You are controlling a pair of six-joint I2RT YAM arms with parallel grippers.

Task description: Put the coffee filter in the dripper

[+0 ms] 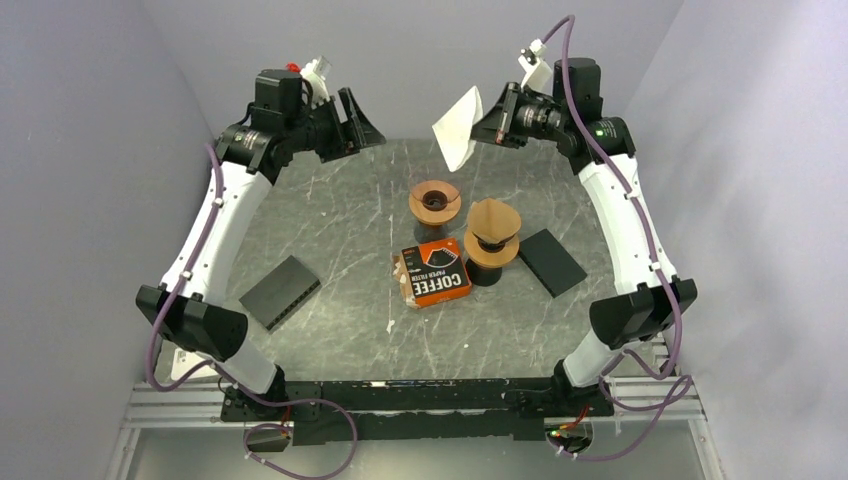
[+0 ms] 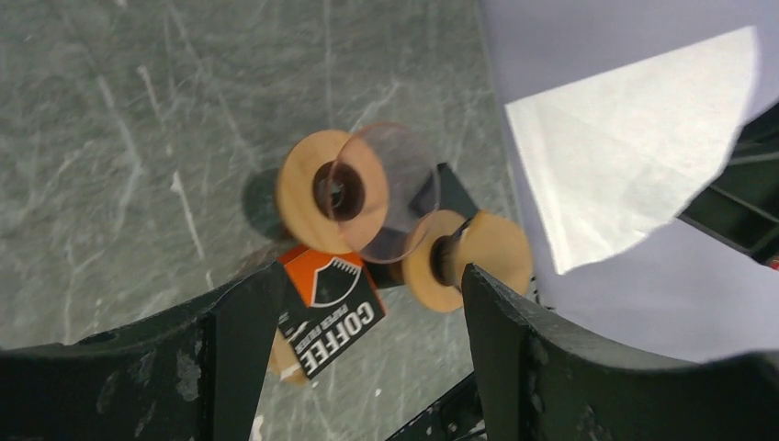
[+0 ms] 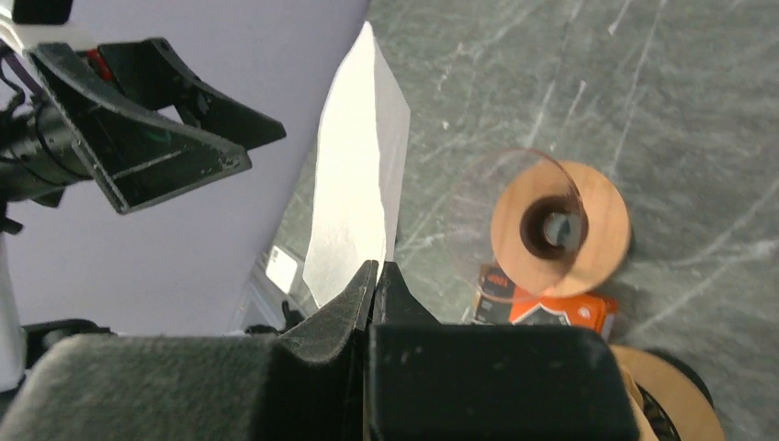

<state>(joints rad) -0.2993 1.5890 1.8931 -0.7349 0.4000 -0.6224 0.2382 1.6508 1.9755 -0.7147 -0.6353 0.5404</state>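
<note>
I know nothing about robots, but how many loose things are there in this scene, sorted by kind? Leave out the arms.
White paper filter, pinched in the right fingers: 1
Drippers with wooden collars: 2
Orange coffee filter box: 1
Dark flat slabs: 2
Brown paper filter, in the right dripper: 1
Total: 7
</note>
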